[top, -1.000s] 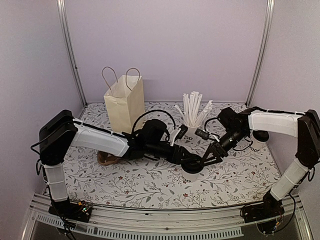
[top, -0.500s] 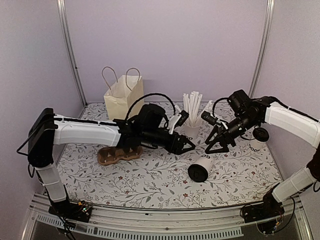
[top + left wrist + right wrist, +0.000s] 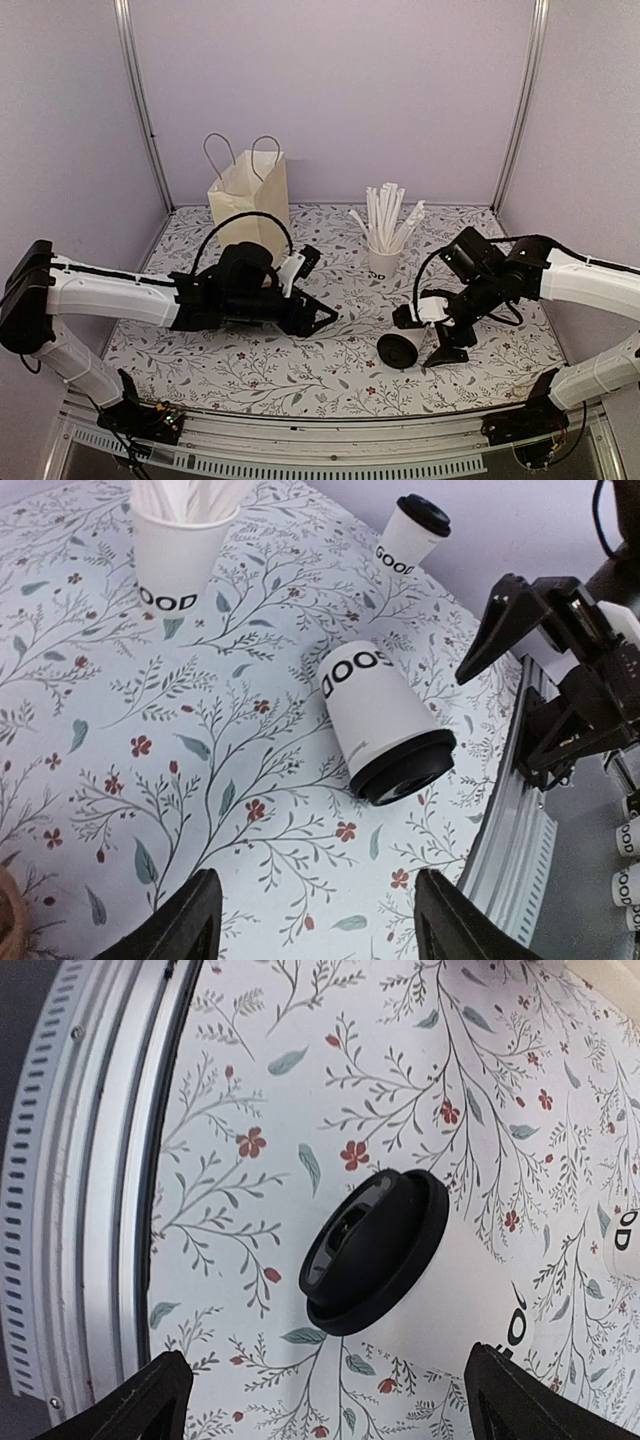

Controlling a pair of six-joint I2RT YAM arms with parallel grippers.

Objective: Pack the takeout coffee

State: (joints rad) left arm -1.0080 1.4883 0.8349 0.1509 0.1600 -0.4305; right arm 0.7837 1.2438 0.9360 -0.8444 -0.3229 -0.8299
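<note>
1. While the takeout coffee [image 3: 405,343] lies tipped on the bench [image 3: 300,375], lower right of centre, we count nothing packed.
2. Our left fingers [image 3: 185,925] and right fingers [image 3: 135,1400] gape, both empty.
3. Remaining, as we judge it: we grasp the cup and put it in the paper bag [image 3: 250,200], upper left.

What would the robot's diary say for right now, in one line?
coffee cup: on its side, lid on | left tool: open, apart from cup | right tool: open, near cup | bag: upright

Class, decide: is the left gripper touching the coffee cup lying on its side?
Apart. In the left wrist view the open left gripper hangs short of the coffee cup, with bare floral table between them.
</note>
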